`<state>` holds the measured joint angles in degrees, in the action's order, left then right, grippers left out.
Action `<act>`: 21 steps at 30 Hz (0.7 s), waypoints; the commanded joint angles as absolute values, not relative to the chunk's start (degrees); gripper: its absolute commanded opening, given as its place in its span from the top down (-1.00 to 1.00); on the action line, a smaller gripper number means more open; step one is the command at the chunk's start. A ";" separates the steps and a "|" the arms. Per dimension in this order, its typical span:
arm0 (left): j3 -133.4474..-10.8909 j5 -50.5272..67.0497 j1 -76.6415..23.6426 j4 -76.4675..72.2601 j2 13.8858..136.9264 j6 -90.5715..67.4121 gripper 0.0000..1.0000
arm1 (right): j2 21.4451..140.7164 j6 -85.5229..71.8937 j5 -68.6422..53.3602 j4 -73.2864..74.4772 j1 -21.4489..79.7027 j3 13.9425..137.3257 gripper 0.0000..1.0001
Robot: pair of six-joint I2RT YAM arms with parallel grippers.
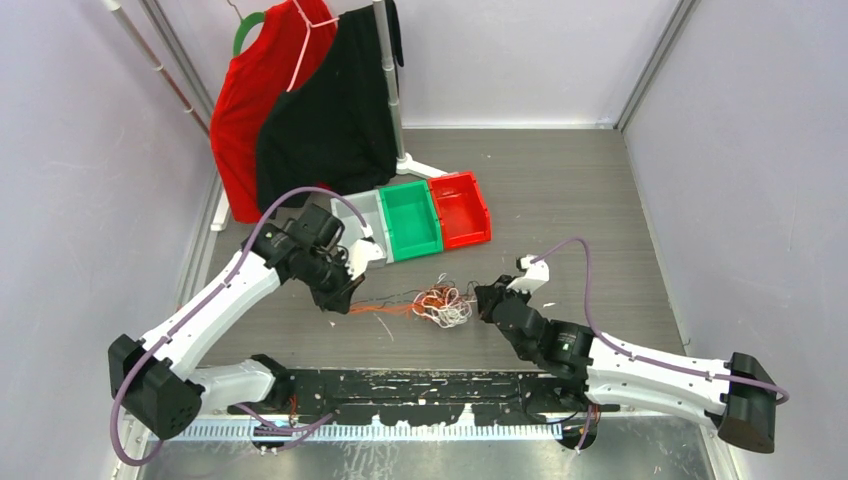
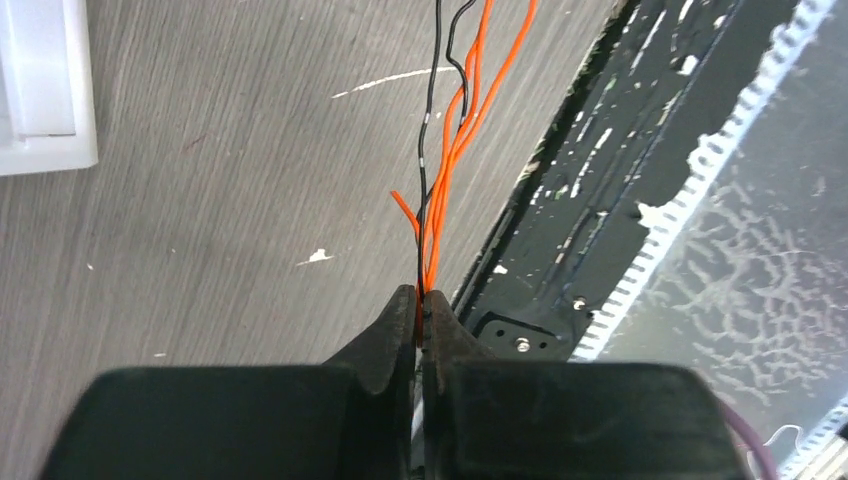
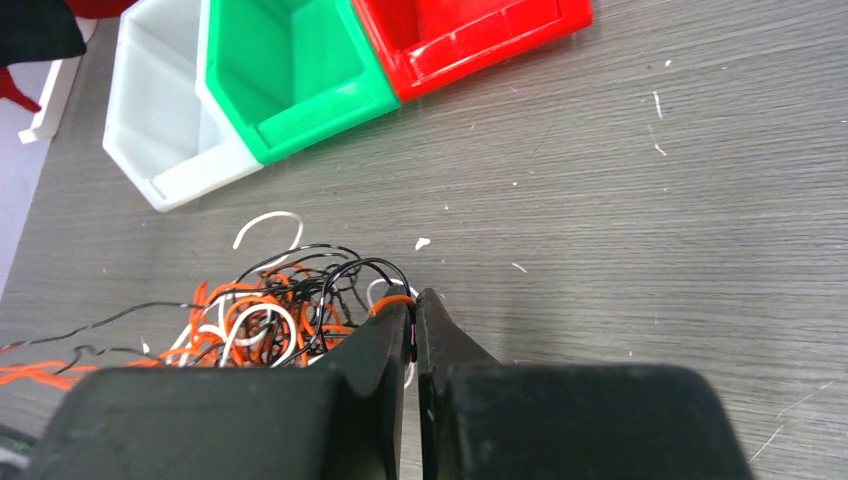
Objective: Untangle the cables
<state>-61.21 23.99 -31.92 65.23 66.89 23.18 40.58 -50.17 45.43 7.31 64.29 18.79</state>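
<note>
The cables (image 1: 443, 303) form a snarl of orange, white and black wires on the grey table, between the two arms. Orange and black strands (image 1: 385, 305) stretch left from the snarl to my left gripper (image 1: 347, 300). In the left wrist view that gripper (image 2: 420, 296) is shut on those orange and black strands (image 2: 450, 140). My right gripper (image 1: 483, 300) sits at the snarl's right edge. In the right wrist view it (image 3: 413, 300) is shut on an orange and a black wire at the edge of the cables (image 3: 262, 310).
Three bins stand behind the snarl: white (image 1: 365, 215), green (image 1: 410, 218) and red (image 1: 460, 207). A rack with a red shirt (image 1: 250, 90) and a black one (image 1: 330, 120) stands at the back left. A black rail (image 1: 420, 385) runs along the near edge.
</note>
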 commanded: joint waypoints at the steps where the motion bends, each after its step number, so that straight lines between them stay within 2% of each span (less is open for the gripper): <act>1: -59.05 20.54 -31.99 59.28 66.54 23.26 0.68 | 38.05 -46.46 41.44 3.89 64.12 20.48 0.98; 4: -59.95 23.66 -31.99 58.70 66.83 21.72 -0.02 | 37.28 -43.83 35.42 -0.75 64.09 21.00 0.98; 7: -62.18 26.94 -31.99 58.05 66.71 19.29 -0.28 | 38.04 -42.11 30.87 -2.80 64.07 22.73 0.98; 14: -70.64 36.73 -32.67 59.43 70.09 15.88 -0.41 | 43.99 -41.68 23.03 -7.55 64.07 26.53 0.98; 21: -73.72 38.66 -39.05 57.88 75.74 14.24 -0.36 | 50.11 -41.15 17.62 -11.40 64.07 30.11 0.98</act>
